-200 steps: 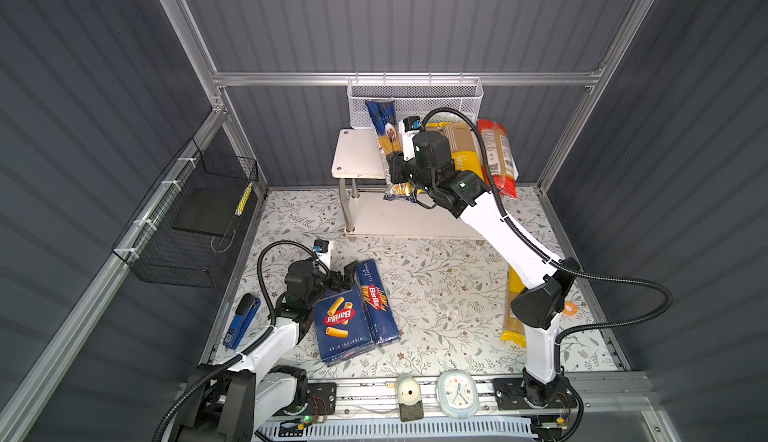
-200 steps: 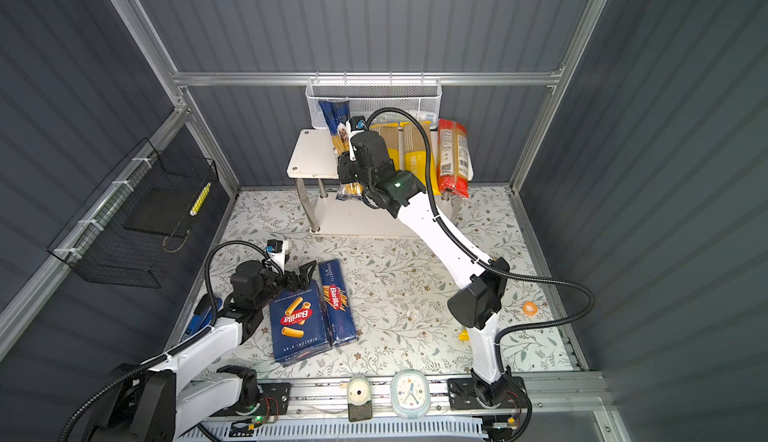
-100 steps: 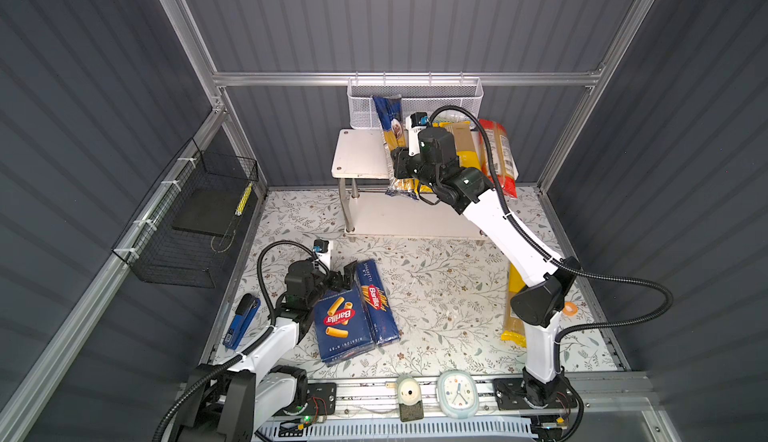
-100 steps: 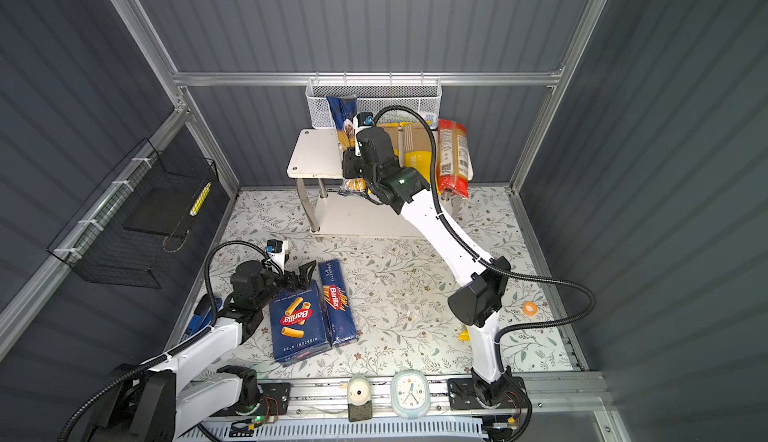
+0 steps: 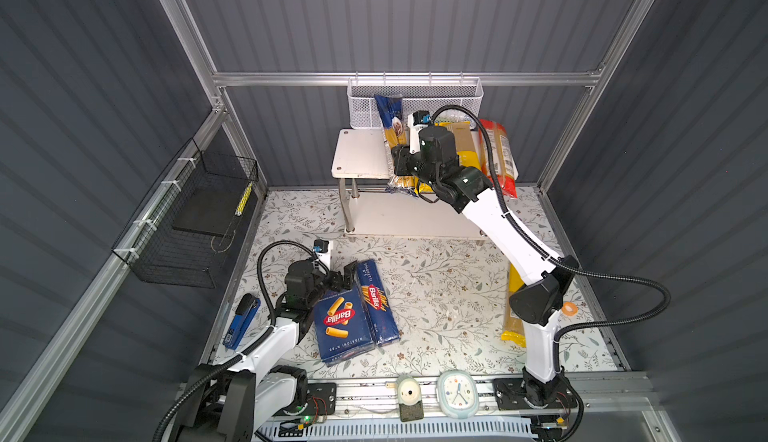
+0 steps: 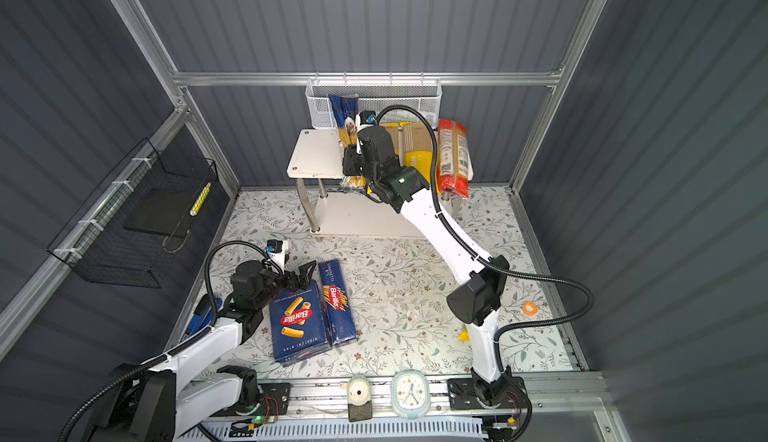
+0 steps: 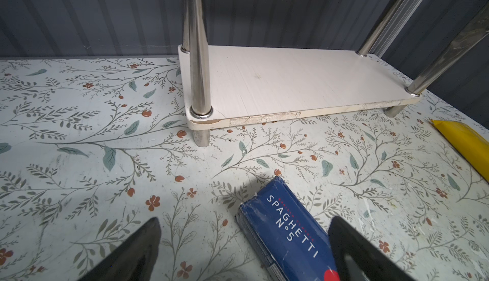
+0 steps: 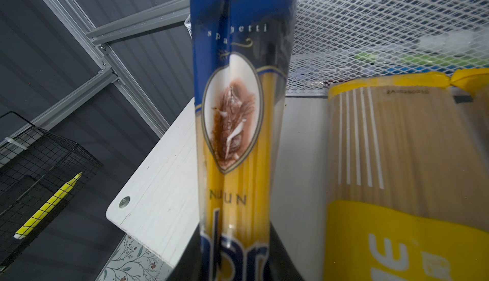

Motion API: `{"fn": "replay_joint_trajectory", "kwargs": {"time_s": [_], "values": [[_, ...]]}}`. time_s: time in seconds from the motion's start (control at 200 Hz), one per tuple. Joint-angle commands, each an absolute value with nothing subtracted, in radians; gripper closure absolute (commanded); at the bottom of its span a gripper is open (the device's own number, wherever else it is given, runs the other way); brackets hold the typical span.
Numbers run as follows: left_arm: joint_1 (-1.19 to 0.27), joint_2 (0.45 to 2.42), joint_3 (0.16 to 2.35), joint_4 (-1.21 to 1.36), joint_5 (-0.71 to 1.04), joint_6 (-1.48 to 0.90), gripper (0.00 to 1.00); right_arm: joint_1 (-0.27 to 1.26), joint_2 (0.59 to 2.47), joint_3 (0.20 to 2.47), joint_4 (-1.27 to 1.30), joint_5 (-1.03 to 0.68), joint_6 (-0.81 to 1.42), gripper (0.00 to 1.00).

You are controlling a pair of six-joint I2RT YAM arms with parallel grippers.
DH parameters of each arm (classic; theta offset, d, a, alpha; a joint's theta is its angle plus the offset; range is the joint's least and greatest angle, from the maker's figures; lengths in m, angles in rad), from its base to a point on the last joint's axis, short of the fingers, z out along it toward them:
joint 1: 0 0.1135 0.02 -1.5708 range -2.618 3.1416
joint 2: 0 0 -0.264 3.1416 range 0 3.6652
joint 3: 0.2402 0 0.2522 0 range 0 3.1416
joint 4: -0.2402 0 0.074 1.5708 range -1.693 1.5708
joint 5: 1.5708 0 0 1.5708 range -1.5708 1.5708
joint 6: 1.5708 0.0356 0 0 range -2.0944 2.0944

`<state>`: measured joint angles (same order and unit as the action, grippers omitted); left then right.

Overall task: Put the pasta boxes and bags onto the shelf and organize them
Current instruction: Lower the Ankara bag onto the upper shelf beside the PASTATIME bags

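Dark blue spaghetti bag clamped in the right gripper over the shelf's top board.

The bag runs front to back just beside a yellow bag lying on that board; its far end is lifted in front of the white mesh basket and its near end overhangs the board's front edge; whether it touches the board I cannot tell; a red-clear bag lies on the board's right end; the lower board is bare; down on the floral table the wide Barilla box and the narrow spaghetti box lie flat, side by side and touching; the left gripper sits at their far ends with jaws apart, gripping nothing; another yellow bag lies on the table behind the right arm.
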<state>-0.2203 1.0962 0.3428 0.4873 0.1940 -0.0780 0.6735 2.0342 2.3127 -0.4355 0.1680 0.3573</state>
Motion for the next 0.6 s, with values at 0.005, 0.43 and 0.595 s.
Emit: {"fn": "replay_joint_trajectory", "kwargs": {"time_s": [0.005,0.43,0.595], "values": [[-0.221,1.095,0.362,0.481,0.202,-0.061,0.00,0.654,2.052,2.338,-0.336,0.185,0.370,0.72],[-0.220,1.097,0.362,0.479,0.195,-0.063,0.01,0.654,2.029,2.357,-0.342,0.156,0.362,0.49],[-0.220,1.096,0.361,0.479,0.195,-0.063,0.01,0.660,1.973,2.350,-0.373,0.106,0.328,0.47]]}}
